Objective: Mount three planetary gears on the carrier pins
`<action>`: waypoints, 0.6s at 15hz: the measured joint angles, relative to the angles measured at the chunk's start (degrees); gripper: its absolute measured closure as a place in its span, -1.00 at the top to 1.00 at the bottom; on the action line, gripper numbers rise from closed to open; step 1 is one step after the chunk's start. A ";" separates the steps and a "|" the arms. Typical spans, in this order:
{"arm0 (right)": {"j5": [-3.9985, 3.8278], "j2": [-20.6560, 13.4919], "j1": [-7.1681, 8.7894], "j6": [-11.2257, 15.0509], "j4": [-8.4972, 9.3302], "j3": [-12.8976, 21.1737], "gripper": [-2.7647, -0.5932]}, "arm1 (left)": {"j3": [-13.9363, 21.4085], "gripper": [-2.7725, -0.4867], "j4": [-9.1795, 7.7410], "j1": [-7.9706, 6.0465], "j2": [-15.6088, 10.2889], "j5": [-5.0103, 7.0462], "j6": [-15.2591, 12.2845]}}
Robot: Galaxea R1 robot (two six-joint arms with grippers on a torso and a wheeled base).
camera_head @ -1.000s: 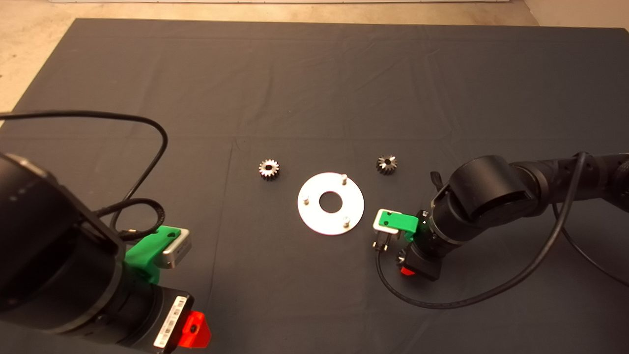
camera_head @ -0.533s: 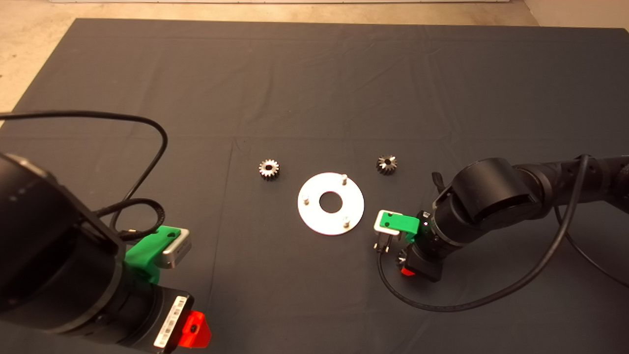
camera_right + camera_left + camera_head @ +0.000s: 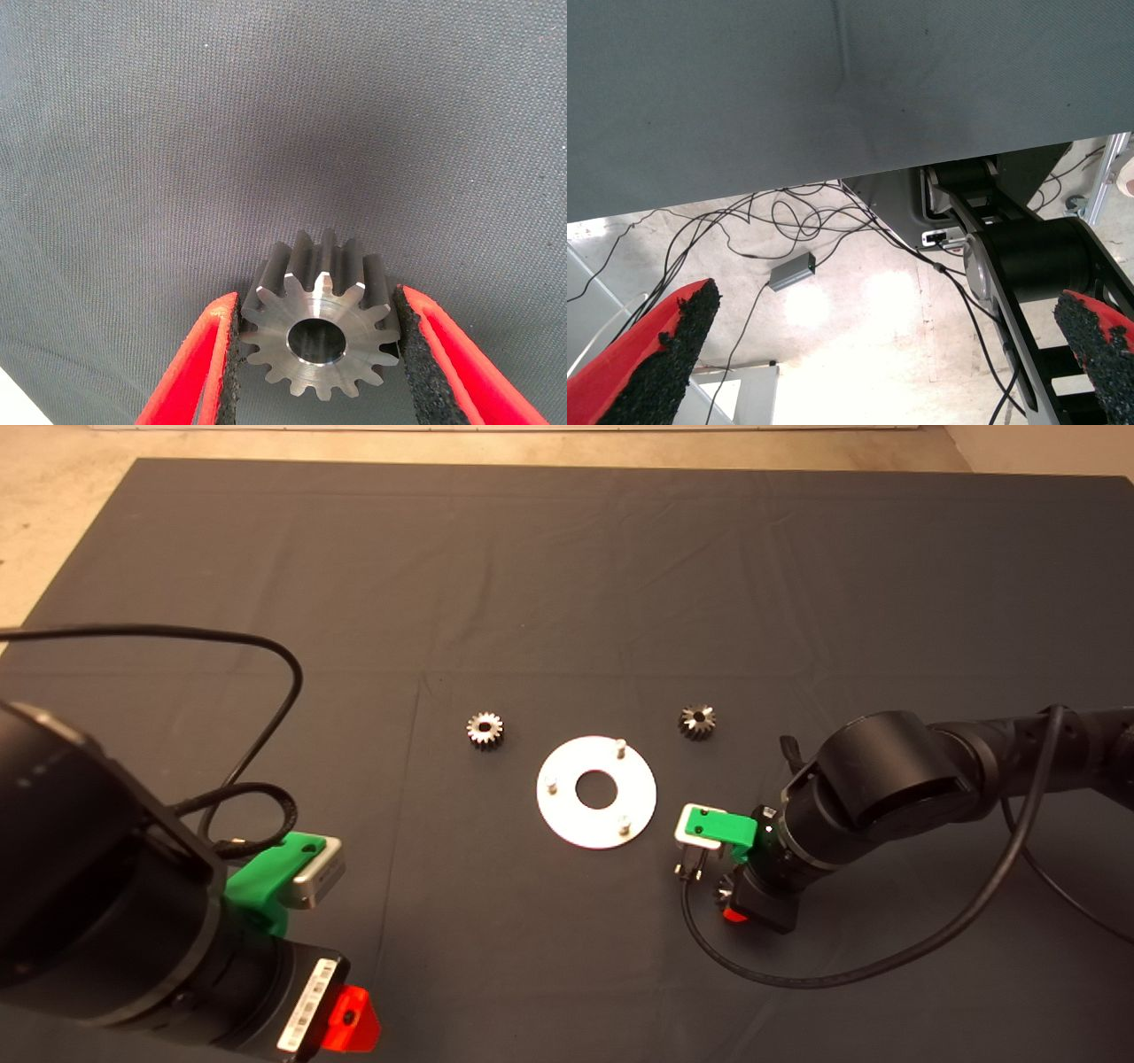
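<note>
Right claw (image 3: 314, 354) is down at the mat (image 3: 567, 584), just to the near-right of the round disc (image 3: 567, 815). In the right wrist view it's clamped on one planetary gear (image 3: 321, 332), a black pad touching the teeth on each side, bore facing the cam. That gear can be partly made out in the head view, beside the claw's red finger.

Other 2 gears are lying loose on the mat: one (image 3: 485, 730) just far-left of the disc, the other (image 3: 697, 721) far-right of it. Neither is touching the disc.

All 3 carrier pins are seen bare: one at the far side (image 3: 621, 747), one at the left (image 3: 551, 786), one at the near-right (image 3: 624, 825), around the central hole.

Left claw (image 3: 890, 354) is parked at the near-left corner, fingers (image 3: 651, 354) spread wide w/ nothing between them. Its wrist view shows the mat edge and floor w/ cables beyond.
</note>
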 joint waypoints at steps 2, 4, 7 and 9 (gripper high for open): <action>-0.09 0.02 -0.12 0.05 -0.35 0.39 -0.54 | 0.01 0.98 0.00 0.00 0.02 0.00 0.00; -0.20 0.03 -0.13 0.07 -0.46 0.61 -0.55 | 0.00 0.98 0.00 0.00 0.02 0.01 0.00; -0.32 0.06 -0.26 0.52 -0.43 1.00 -0.55 | 0.00 0.98 0.00 0.00 0.02 0.00 0.00; -0.69 0.35 -0.26 0.94 -0.40 1.24 -0.56 | 0.00 0.98 0.00 0.00 0.02 0.00 0.00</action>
